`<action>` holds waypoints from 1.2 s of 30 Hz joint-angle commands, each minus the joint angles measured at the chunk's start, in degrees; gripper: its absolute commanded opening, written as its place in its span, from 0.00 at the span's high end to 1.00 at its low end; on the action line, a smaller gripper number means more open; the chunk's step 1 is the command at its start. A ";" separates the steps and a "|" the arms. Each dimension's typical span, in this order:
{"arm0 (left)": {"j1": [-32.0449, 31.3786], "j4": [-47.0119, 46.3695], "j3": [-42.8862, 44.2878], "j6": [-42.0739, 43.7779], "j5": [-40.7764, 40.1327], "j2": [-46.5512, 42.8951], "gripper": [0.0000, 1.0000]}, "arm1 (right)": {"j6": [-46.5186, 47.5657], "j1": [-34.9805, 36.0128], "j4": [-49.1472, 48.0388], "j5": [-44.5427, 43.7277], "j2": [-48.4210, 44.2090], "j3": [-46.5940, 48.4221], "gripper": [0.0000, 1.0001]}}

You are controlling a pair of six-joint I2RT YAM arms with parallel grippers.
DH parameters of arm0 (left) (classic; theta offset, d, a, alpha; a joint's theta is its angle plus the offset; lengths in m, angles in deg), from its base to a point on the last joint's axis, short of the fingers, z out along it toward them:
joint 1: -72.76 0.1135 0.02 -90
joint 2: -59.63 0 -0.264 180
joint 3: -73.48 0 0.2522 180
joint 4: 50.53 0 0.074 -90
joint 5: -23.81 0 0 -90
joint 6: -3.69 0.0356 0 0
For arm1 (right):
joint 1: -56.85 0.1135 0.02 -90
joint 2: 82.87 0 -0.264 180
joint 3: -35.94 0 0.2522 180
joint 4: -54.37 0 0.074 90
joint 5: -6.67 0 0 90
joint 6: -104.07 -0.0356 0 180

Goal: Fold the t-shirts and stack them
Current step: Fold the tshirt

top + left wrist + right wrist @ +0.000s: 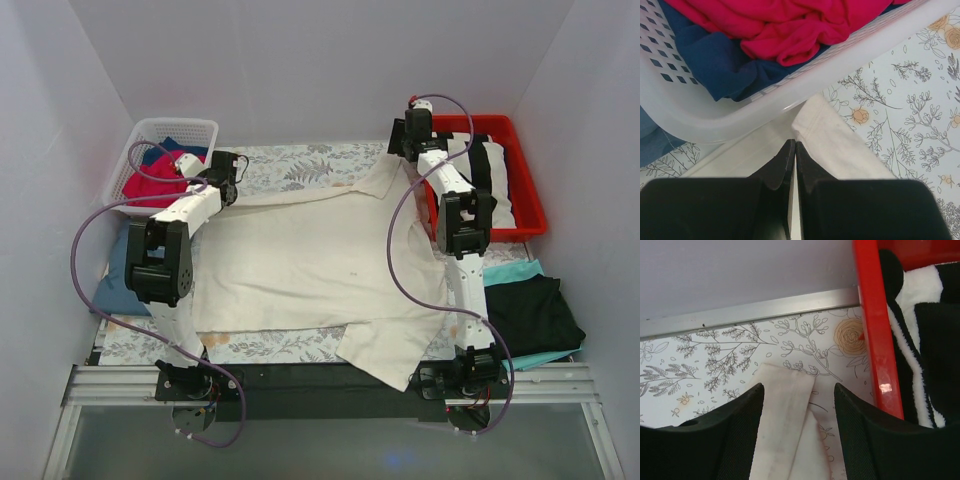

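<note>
One soft cream t-shirt (310,255), flat, lightly creased

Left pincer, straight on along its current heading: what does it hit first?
Probably the white plastic laundry basket: its side wall sits dead ahead of the shut left pincer, just beyond the edge of the cream t-shirt under the tips. Depth is unclear; a downward tilt would meet that cloth first.

Shirt (300,260) between basket (121,168) and tray (530,182)
</note>
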 commanded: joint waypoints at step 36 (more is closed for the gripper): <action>0.91 -0.34 -2.15 -1.41 -0.64 -6.93 1.00 | 4.09 0.00 3.26 0.63 5.63 6.57 0.99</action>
